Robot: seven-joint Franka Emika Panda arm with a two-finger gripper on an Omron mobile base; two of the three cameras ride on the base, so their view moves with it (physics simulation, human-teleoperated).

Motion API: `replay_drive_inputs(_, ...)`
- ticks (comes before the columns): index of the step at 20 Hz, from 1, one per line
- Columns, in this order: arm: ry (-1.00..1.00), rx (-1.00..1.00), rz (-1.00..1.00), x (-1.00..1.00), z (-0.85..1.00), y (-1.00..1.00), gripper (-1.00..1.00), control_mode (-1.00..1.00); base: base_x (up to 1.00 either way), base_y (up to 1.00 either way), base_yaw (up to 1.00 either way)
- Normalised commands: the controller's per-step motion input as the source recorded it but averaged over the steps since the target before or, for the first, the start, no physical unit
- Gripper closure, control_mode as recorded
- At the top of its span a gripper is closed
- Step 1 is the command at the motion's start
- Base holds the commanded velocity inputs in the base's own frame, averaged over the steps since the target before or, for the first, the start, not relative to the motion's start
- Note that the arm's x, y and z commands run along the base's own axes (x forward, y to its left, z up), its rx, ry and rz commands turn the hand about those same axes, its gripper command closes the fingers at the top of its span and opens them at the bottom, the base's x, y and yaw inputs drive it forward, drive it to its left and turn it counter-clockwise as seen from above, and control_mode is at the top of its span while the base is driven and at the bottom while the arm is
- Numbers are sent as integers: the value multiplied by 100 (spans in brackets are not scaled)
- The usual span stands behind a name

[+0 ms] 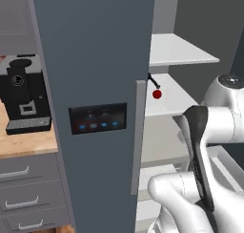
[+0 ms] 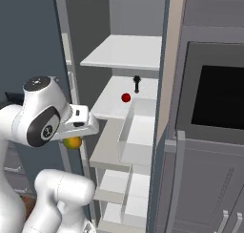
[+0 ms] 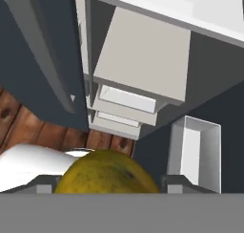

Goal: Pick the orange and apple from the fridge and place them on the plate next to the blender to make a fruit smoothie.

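The hand (image 3: pixel 108 186) is pinching the orange (image 3: pixel 107 174), which sits between its fingers at the bottom of the hand view; in the right base view the same fruit peeks out yellow-orange just under the wrist, in front of the open fridge (image 1: pixel 95 60). The hand is outside the shelves, looking down past the pale shelf edges and a door bin toward the wooden floor.

The apple (image 2: pixel 126 98) lies on a middle shelf (image 2: pixel 119 103) inside the fridge, near a small dark upright thing (image 2: pixel 137 84) behind it. From the left base view it shows as a red dot (image 1: pixel 157 94) just past the edge of the closed door with its lit touch panel (image 1: pixel 97 118). On the countertop (image 1: pixel 24 141) to the left of the fridge stands a black coffee machine (image 1: pixel 24 96).

By my reading, the first fruit is picked and the carry is the step in hand: the orange is out of the fridge but not yet on any plate. The next move calls for swinging away from the fridge without knocking the door edge, keeping the pinch firm on a round, smooth fruit, and finding the plate by the blender before letting go. The apple waits for a second trip.
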Motion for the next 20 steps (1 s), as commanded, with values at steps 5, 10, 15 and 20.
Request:
replay_drive_inputs(5, -2, 0, 1, -56, 0, 18, 100, 100, -15, 10, 1)
replay_drive_inputs(10, 0, 0, 0, 0, 0, 0, 100, 100, -79, 70, 11)
replay_drive_inputs(15, 0, 0, 0, 0, 0, 0, 100, 100, -62, 100, 21)
replay_drive_inputs(20, 0, 0, 0, 0, 0, 0, 100, 100, -37, 100, 40)
